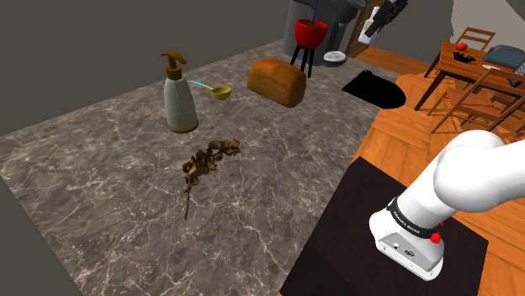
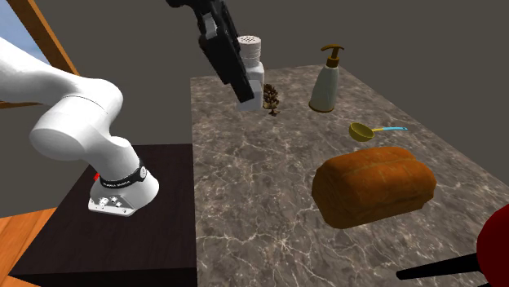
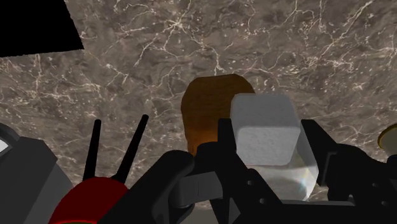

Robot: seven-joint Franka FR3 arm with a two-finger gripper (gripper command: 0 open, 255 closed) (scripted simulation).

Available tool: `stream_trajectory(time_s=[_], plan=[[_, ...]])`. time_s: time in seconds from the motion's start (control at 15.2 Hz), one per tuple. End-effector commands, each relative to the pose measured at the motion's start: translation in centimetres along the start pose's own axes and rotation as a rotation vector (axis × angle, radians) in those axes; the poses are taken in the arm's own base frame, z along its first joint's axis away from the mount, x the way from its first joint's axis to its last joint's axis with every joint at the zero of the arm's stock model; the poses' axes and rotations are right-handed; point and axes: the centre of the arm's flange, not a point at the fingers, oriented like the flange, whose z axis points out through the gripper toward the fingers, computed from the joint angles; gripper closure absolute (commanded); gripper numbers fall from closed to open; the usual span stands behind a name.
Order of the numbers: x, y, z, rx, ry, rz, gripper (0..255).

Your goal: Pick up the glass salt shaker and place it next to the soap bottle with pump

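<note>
- My pincer (image 2: 246, 86) was pinched on the salt shaker (image 2: 254, 64), one black finger on each side of its body. It held the shaker in the air above the marbled tabletop (image 2: 261, 204).
- In the wrist view the pincer (image 3: 271, 147) clasped the shaker (image 3: 264, 121) between both fingers (image 3: 226, 147). The pale, speckled base pointed away from my hand, and the clear body sat lower in the grip.
- The soap bottle (image 2: 325, 85), pale with a brown pump, stood upright at the far end of the tabletop in the second exterior view. It was to the right of the shaker and well apart from it.
- In the shoulder view the soap bottle (image 1: 180, 101) stood towards the far left of the tabletop (image 1: 101, 193). A yellow scoop (image 1: 221, 92) with a blue handle lay just to its right.
- A dried sprig (image 1: 205, 165) lay on the marble nearer than the bottle in the shoulder view. In the second exterior view the dried sprig (image 2: 272, 99) showed just beyond the shaker.
- A loaf of bread (image 2: 374, 187) rested near the right of the second exterior view, nearer than the scoop (image 2: 362, 130).
- From the wrist, the loaf (image 3: 212, 102) lay on the marble beyond the shaker.
- A red bowl (image 1: 310, 32) on black legs stood beyond the loaf (image 1: 278, 81) in the shoulder view.
</note>
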Motion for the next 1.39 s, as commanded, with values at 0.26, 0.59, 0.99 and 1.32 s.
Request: stream_trajectory(time_s=[0.26, 0.59, 0.99, 1.32], plan=[[4.5, -6.6, 1.6, 0.0, 0.0, 0.001, 255], [8.1, -12.0, 3.0, 0.0, 0.0, 0.001, 255], [12.4, -18.4, 4.7, 0.0, 0.0, 0.001, 255], [15.9, -23.8, 6.2, 0.0, 0.0, 0.001, 255]])
